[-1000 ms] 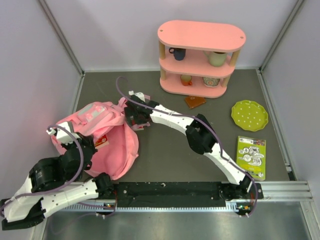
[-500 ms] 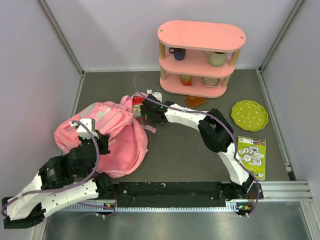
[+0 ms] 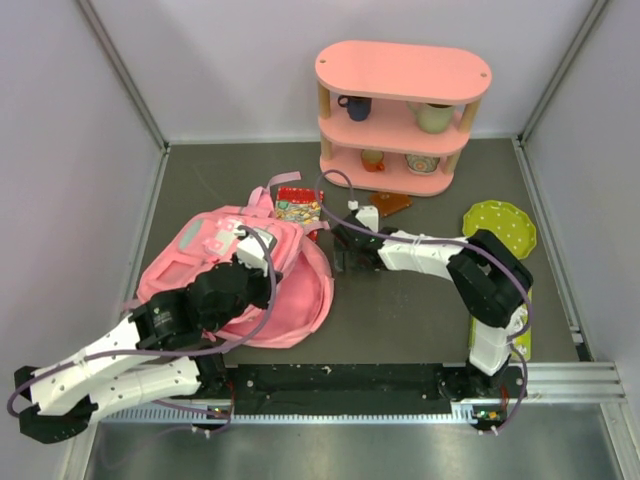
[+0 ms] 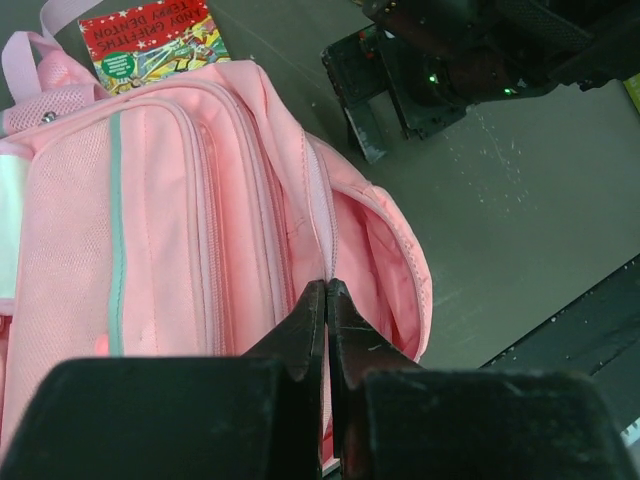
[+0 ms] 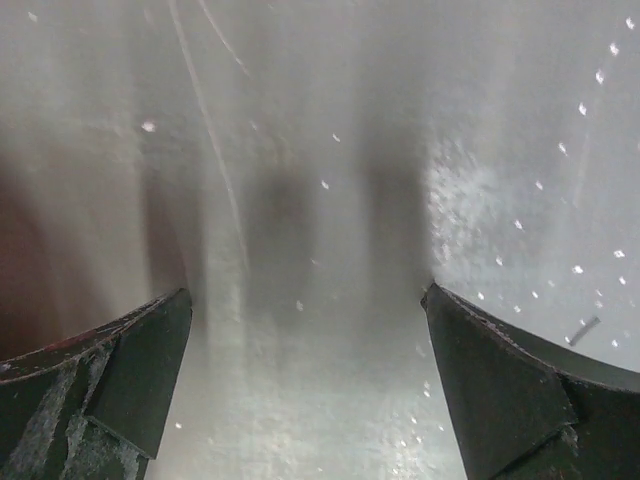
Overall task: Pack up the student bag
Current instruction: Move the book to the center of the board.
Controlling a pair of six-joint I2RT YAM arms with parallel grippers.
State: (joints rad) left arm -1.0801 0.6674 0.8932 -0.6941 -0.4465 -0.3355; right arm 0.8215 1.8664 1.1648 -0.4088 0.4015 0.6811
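Observation:
The student bag (image 3: 215,265) is a soft pink backpack lying on the table's left half, with its main opening gaping toward the right. My left gripper (image 3: 262,250) is shut on the fabric edge beside the bag's zip opening, and in the left wrist view the fingertips (image 4: 327,290) pinch that seam of the bag (image 4: 170,220). My right gripper (image 3: 345,258) is open and empty, pointing down at bare table just right of the bag. The right wrist view shows only table between its spread jaws (image 5: 305,330). It also shows in the left wrist view (image 4: 370,110).
A red picture book (image 3: 298,207) lies behind the bag. The rigid pink three-tier shelf (image 3: 400,70) with cups stands at the back. An orange card (image 3: 390,203), a green dotted plate (image 3: 498,230) and a green sheet (image 3: 520,335) lie on the right.
My left gripper has dragged the bag to the right. The right gripper has drawn back right, off the bag, and is open over the table. The red book is uncovered.

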